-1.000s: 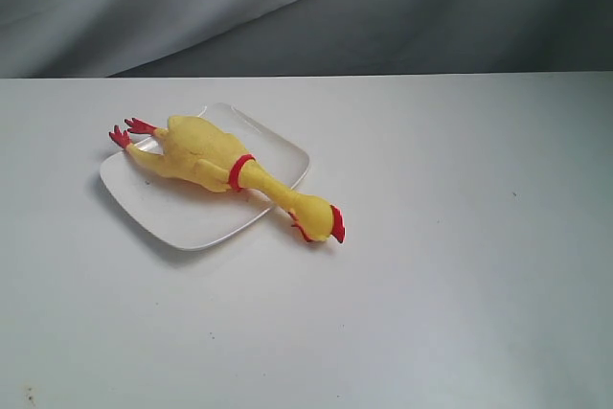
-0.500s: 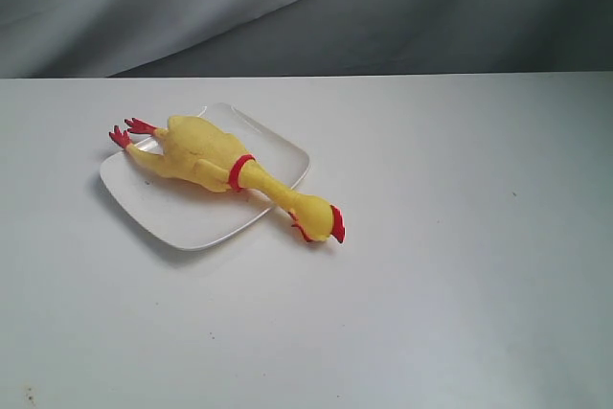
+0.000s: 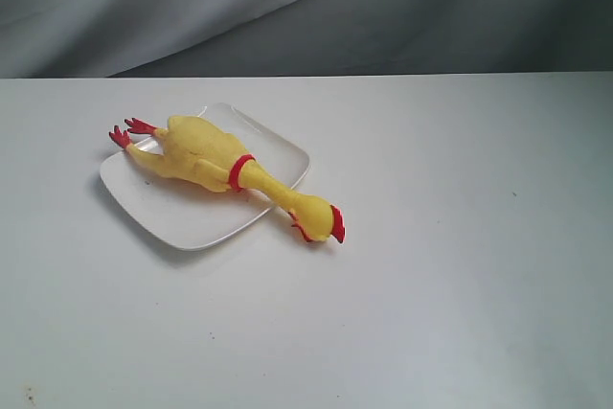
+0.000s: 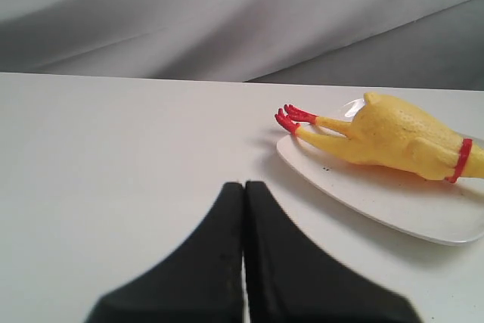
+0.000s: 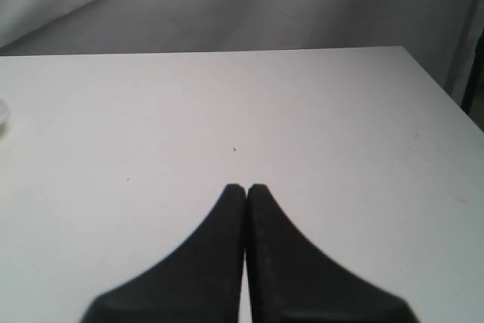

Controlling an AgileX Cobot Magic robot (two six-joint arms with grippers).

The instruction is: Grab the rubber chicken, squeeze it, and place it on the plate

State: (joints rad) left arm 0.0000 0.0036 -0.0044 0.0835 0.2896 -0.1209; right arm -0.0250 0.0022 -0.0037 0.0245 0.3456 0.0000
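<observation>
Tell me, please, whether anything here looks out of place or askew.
Only the rubber chicken: it lies diagonally across the plate, too long for it, so its neck and head stick out past the rim onto the table. Nothing looks spilled or damaged.

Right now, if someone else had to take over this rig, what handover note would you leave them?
Left hand: shut, empty, over the table, short of the plate.
Right hand: shut, empty, over the table, well apart from the plate.
Rubber chicken: lies across the plate with its body on it, red feet past one corner, neck and head beyond the opposite rim.
Done: the chicken is on the plate and released. Whether it was squeezed cannot be read from these views.
Left: nothing obvious; perhaps confirm the squeeze.
</observation>
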